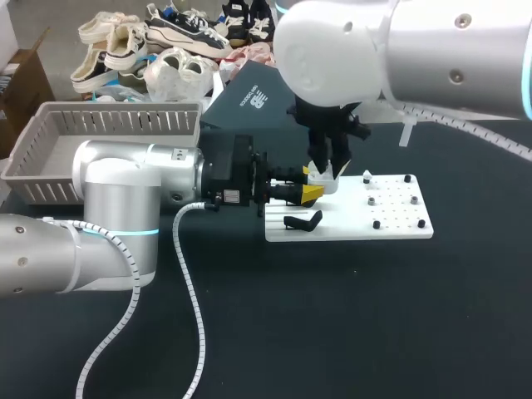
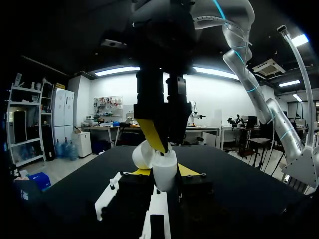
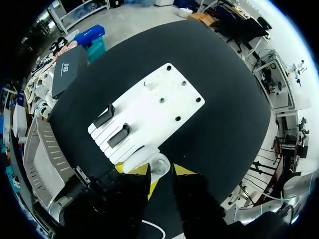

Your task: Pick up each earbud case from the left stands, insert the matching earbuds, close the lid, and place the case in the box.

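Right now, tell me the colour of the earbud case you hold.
White; the left wrist view shows the earbud case best.

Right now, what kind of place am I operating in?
Probably a robotics test bench: a black table, a white pegged fixture board, a grey basket, and my left gripper and right gripper meeting at a white earbud case.

One earbud case [image 2: 164, 172], two black stands [image 3: 103, 115], one basket [image 1: 116, 106].
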Robot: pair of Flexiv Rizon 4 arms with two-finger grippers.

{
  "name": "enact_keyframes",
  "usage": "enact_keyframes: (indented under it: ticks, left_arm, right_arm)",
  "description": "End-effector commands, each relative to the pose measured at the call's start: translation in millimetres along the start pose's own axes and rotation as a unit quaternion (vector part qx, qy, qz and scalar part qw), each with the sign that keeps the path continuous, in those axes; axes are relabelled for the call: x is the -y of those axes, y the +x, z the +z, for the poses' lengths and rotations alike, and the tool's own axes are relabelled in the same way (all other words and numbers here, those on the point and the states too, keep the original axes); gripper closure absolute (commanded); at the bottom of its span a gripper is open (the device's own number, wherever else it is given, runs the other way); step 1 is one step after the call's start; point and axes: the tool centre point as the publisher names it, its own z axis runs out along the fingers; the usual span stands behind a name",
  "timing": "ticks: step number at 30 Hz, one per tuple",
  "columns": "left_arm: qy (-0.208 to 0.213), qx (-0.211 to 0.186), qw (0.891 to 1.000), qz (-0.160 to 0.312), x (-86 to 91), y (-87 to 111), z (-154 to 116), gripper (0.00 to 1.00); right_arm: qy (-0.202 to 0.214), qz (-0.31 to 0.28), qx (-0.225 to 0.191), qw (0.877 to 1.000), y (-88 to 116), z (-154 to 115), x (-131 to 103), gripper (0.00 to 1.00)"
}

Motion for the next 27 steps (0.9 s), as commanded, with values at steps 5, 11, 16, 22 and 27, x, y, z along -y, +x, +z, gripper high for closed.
enact_keyframes:
  ticks: [5, 11, 16, 22, 27]
  left_arm:
    - [0.002, 0.000, 1.000, 0.000, -1.7, 0.3, 0, 1.00]
    - [0.002, 0.000, 1.000, 0.000, -1.7, 0.3, 0, 1.00]
    - [0.002, -0.002, 1.000, 0.002, -2.9, 0.3, -3, 1.00]
    - [-0.001, -0.006, 1.000, 0.006, -3.5, 1.6, -12, 1.00]
    - [-0.001, -0.005, 1.000, 0.012, -2.7, 0.4, -15, 1.00]
  right_arm:
    - [-0.003, 0.001, -0.004, 1.000, -1, -3, -1, 0.65]
    - [-0.035, 0.005, -0.008, 0.999, -3, -19, 10, 0.65]
    - [-0.078, -0.030, 0.005, 0.996, -14, -27, 30, 0.58]
    - [-0.091, -0.009, 0.022, 0.996, -35, -24, 44, 0.60]
    - [-0.096, 0.012, 0.048, 0.994, -50, -20, 51, 0.26]
